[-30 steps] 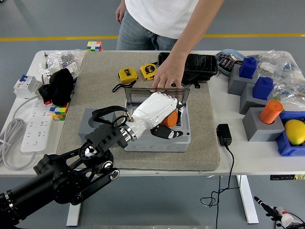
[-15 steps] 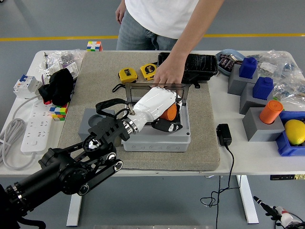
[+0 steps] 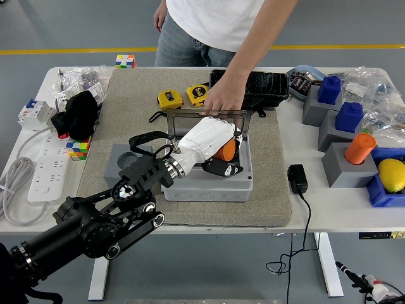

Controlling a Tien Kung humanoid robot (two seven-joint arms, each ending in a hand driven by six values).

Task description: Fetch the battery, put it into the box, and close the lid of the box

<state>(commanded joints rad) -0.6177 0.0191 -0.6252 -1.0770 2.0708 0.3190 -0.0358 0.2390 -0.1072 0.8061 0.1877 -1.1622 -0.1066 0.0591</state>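
Observation:
My left hand, white with black fingertips, reaches into the open grey box on the mat. Its fingers curl around an orange battery held low inside the box. The box's clear lid stands upright at the back edge. A person's hand rests on the lid's top edge from the far side. My right hand is at the bottom right of the view, off the table's near edge.
Two yellow tape measures and a black case lie behind the box. A grey holder sits left of it. Blue and orange cylinders on grey blocks stand right. A black adapter and white power strip flank the mat.
My left hand barely moved and still holds the battery inside the box. The person's hand stayed on the lid.

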